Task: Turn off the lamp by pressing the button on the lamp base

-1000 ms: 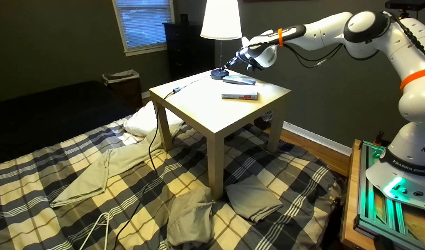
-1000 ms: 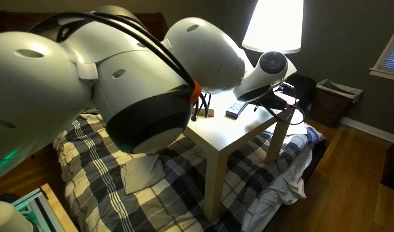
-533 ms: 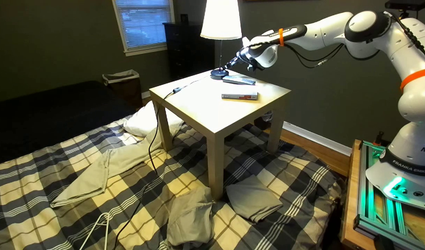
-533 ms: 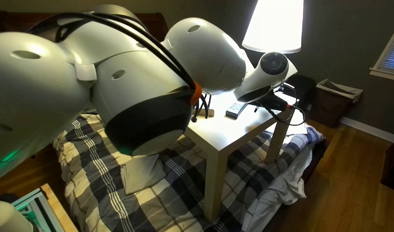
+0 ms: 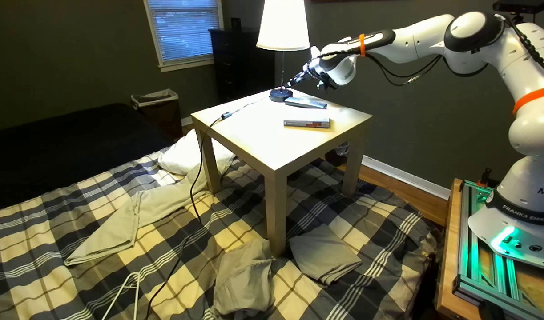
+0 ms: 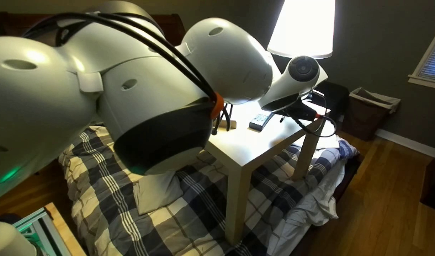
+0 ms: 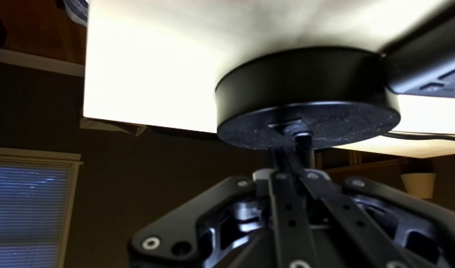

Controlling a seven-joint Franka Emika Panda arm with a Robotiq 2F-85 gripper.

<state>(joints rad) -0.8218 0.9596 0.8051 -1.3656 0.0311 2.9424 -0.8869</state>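
The lamp has a lit white shade (image 5: 283,26), also bright in an exterior view (image 6: 302,30). Its thin dark stem (image 5: 282,69) rises from the round dark lamp base (image 5: 280,95) near the table's far corner. In the wrist view, which stands upside down, the base (image 7: 305,89) fills the middle, with a small raised piece (image 7: 288,125) on its top beside the stem (image 7: 304,147). My gripper (image 7: 285,150) is shut and empty, its fingertips together close beside the stem, just above the base top. Contact cannot be told. The gripper (image 5: 289,83) slants down toward the base.
A dark remote (image 5: 305,103) lies right beside the base, also in the wrist view (image 7: 435,70). A flat box (image 5: 306,122) lies nearer the table's (image 5: 276,151) front. The lamp cord with an inline piece (image 5: 226,115) runs off the table edge. The shade hangs above the wrist.
The arm's upper links have shifted slightly. The fingertips have stayed close beside the stem in an exterior view. The lamp stays lit and has not moved.
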